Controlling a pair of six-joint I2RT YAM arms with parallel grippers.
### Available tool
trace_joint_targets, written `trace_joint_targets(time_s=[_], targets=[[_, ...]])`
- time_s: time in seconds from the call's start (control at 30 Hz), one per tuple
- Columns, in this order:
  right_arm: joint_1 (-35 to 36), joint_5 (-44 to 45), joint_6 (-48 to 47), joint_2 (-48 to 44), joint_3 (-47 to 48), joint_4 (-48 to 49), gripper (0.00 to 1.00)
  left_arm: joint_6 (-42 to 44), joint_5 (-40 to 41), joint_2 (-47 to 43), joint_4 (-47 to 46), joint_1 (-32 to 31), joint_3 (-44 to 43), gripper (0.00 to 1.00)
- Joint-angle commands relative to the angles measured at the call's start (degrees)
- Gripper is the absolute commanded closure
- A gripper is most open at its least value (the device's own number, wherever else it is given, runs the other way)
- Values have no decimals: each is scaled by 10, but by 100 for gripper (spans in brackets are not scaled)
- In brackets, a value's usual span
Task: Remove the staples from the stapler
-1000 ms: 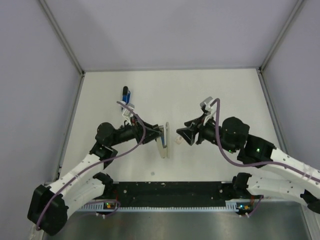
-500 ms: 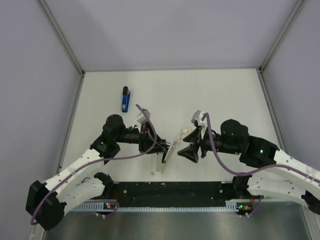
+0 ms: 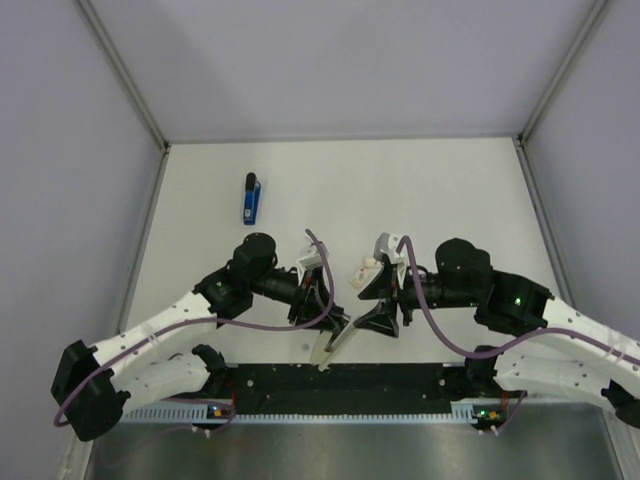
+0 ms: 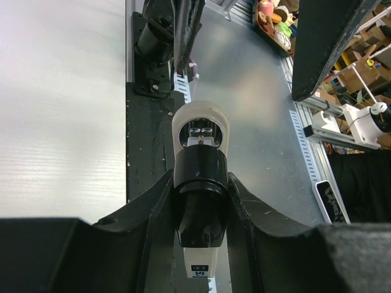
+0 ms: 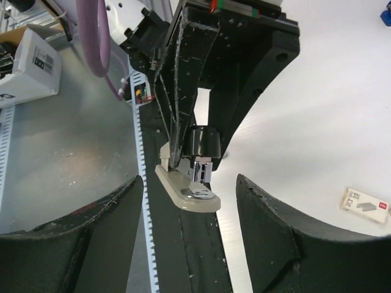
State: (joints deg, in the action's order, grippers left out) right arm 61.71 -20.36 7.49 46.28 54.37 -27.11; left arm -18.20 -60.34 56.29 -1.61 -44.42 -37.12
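Your left claw is clamped on the stapler, a cream base with a black top. Its fingers press the black body from both sides. The top view puts the stapler low in the centre of the frame, tilted in the air over the near edge of the tabletop. Your right claw stands wide open with nothing in it, just short of the stapler's front end.

Expect a stiff, fairly dense thing of metal and hard plastic. The glossy black top looks slippery. It is also hinged and probably sprung, so it may swing or snap when you pull on it. I would leave the left grip across the sides of the body and bring the right claw to the black top near its front. The staple strip inside is likely thin and brittle, so pull gently.

The top view gives the layout, including a small blue and black thing lying well apart at upper left; I cannot tell what it is. It hides the grip itself. The left wrist view looks straight down the stapler and shows both fingers in contact. The right wrist view best shows the shiny metal channel between top and base, and a small printed box at lower right.
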Motion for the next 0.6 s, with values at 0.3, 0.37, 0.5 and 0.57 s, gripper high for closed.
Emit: trace_joint_targets(time_s=[0.3, 0.37, 0.5, 0.57], targets=[[0, -52, -5, 23, -19, 27, 40, 33, -8, 14, -2, -25, -64, 100], [0, -54, -8, 28, -20, 27, 42, 34, -7, 16, -1, -28, -67, 100], [-1, -61, -8, 37, -23, 27, 46, 38, -9, 17, 0, -29, -71, 100], [-1, -64, -7, 38, -28, 28, 47, 39, -11, 15, 0, -29, -71, 100]])
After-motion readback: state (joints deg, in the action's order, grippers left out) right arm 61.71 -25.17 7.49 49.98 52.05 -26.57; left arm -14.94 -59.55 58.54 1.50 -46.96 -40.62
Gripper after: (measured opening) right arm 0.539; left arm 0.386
